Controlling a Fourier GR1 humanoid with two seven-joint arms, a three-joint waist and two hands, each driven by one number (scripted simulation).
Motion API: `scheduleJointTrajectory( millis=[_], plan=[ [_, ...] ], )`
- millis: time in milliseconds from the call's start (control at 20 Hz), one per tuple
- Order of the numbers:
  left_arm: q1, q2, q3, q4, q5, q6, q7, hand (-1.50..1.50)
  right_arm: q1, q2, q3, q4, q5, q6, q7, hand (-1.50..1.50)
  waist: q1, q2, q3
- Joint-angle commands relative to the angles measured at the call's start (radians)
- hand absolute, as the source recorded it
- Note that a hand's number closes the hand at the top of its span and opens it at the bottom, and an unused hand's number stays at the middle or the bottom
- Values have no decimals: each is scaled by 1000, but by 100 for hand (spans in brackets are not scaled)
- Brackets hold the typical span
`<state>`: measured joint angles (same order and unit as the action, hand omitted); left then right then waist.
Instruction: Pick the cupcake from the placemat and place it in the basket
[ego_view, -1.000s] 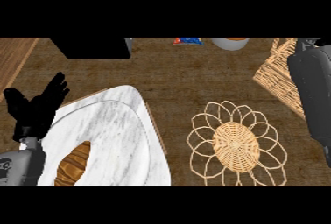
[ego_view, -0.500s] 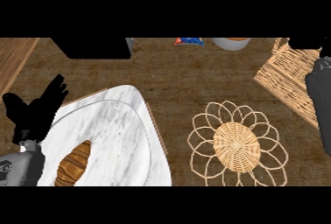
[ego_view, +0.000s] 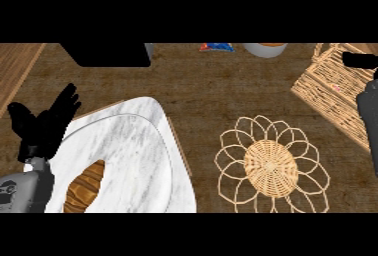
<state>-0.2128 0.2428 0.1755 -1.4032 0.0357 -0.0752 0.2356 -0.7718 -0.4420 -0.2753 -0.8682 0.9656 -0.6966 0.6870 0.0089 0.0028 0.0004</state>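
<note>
The woven flower-shaped placemat lies on the counter at lower right with nothing on it. At the upper right stands the wicker basket; a small pinkish speck shows inside it, too small to name. My right forearm rises along the right edge, and my right hand is a dark shape over the basket's far side, partly cut off by the frame. My left hand rests open at the left edge, fingers up, beside the marble plate. No cupcake shows plainly.
A large marble plate with a croissant fills the lower left. Along the back edge are a black box, a blue and red packet and a pale bowl.
My right forearm has shifted rightward toward the frame's edge, over the basket. The left hand, the plate and the placemat have stayed put.
</note>
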Motion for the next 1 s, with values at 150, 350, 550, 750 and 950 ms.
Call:
scheduleJointTrajectory(
  millis=[150,350,550,750,950],
  plan=[
    [8,2,9,23,3,-14,-19,0,-51,-48,-47,64,-132,-39,-200,-150,2,1,0],
    [19,9,18,0,-4,1,-12,0,51,-40,-142,-50,-228,-149,-205,-150,-14,-4,1],
    [34,23,35,5,7,-14,-25,0,105,-26,-201,-198,-304,-187,-175,-150,-29,-11,0],
    [49,11,24,-40,13,-7,22,0,226,-92,-276,-406,-440,-67,-161,-150,-45,-17,0],
    [58,10,32,-38,18,-10,9,0,464,-87,-344,-605,-588,53,-170,-150,-50,-15,0]
  ],
)
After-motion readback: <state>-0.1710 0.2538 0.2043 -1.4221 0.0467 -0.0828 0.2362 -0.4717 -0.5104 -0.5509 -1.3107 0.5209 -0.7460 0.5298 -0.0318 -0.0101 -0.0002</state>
